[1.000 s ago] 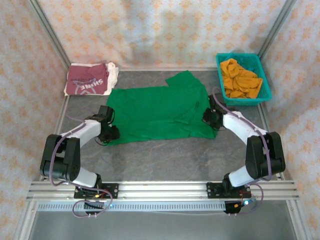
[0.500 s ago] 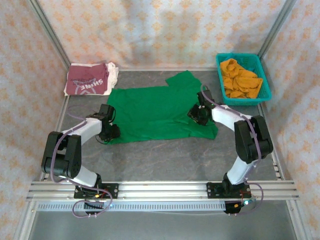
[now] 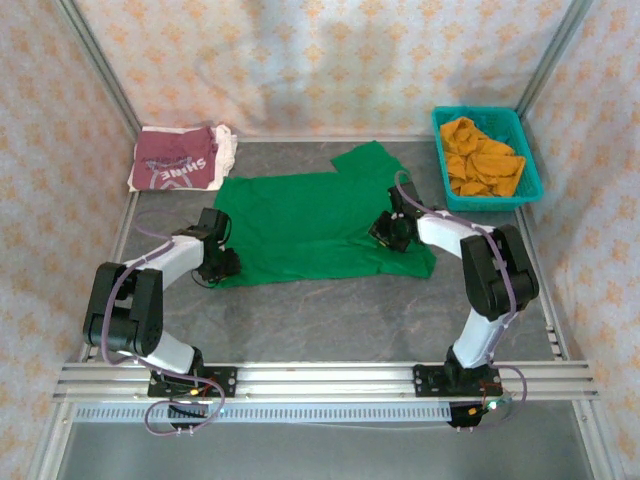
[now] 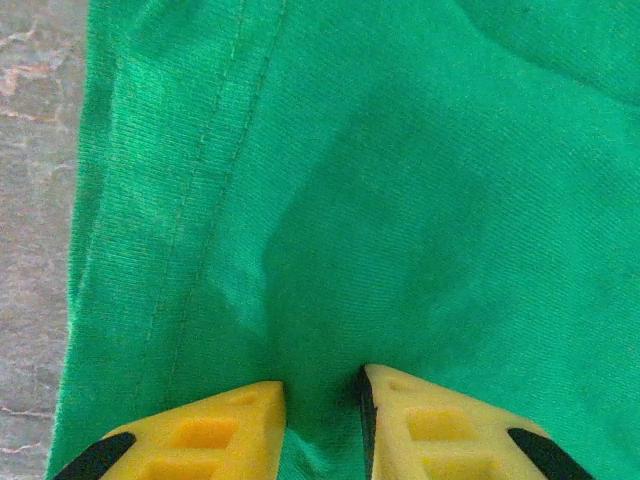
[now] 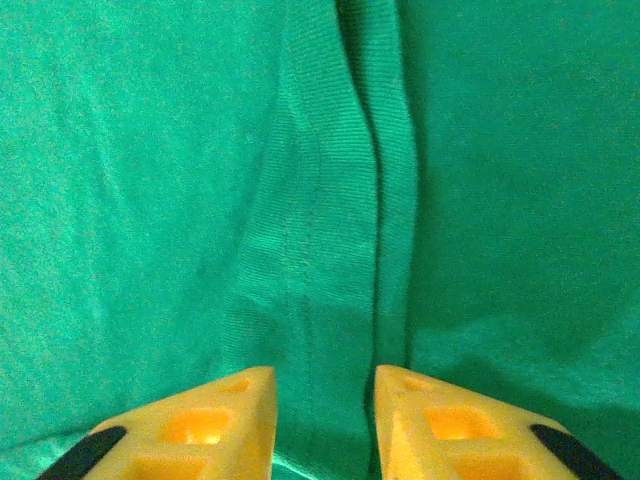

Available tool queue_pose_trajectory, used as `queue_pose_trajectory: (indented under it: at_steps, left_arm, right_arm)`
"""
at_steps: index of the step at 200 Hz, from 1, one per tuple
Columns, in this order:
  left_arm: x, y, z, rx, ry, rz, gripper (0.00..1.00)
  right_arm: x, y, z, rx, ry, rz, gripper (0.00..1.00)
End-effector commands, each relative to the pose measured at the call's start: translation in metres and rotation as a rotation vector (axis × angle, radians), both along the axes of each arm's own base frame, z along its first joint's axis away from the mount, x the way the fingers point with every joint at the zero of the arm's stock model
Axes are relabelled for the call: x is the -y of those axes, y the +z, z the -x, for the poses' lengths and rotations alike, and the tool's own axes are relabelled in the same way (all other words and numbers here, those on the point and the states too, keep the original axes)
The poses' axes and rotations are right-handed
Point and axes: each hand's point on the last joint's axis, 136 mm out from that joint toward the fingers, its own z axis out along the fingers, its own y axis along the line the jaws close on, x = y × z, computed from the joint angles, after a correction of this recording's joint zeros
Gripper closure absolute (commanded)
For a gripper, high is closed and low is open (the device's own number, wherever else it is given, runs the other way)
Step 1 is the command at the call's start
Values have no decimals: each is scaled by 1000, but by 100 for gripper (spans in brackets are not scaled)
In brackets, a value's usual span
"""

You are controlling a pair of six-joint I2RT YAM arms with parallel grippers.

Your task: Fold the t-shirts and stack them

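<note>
The green t-shirt [image 3: 310, 220] lies spread on the grey table, one sleeve pointing to the back. My left gripper [image 3: 222, 262] sits at its near-left corner. In the left wrist view the yellow fingers [image 4: 215, 430] stand apart over the green cloth [image 4: 400, 180] beside the stitched hem, so my left gripper [image 4: 322, 400] is partly open. My right gripper [image 3: 388, 232] rests on the shirt's right part. Its jaws [image 5: 325, 400] close on a raised fold of the green cloth [image 5: 150, 180]. The maroon t-shirt [image 3: 178, 160] with white lettering lies folded at the back left.
A teal mesh basket [image 3: 478, 110] holding orange cloth [image 3: 480, 158] stands at the back right. Bare grey tabletop [image 3: 330, 310] runs between the shirt and the arm bases. Patterned walls and metal posts close in the table.
My right gripper moved left from the shirt's right edge onto the cloth. The left gripper stayed at the near-left corner.
</note>
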Motion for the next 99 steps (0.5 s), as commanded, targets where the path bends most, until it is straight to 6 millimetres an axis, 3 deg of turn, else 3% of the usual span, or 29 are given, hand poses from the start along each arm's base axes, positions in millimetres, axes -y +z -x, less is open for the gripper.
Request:
queue_pose_trajectory:
  at_steps: [1, 56, 99]
  left_arm:
    - [-3, -9, 3, -15, -22, -31, 73]
    - [-3, -10, 3, -14, -23, -31, 73]
    - [-5, -5, 4, -4, -24, -45, 73]
  right_arm:
    - [-7, 0, -11, 27, -2, -22, 77]
    - [-11, 0, -20, 47, -1, -29, 98]
    - [7, 12, 0, 69, -26, 36, 90]
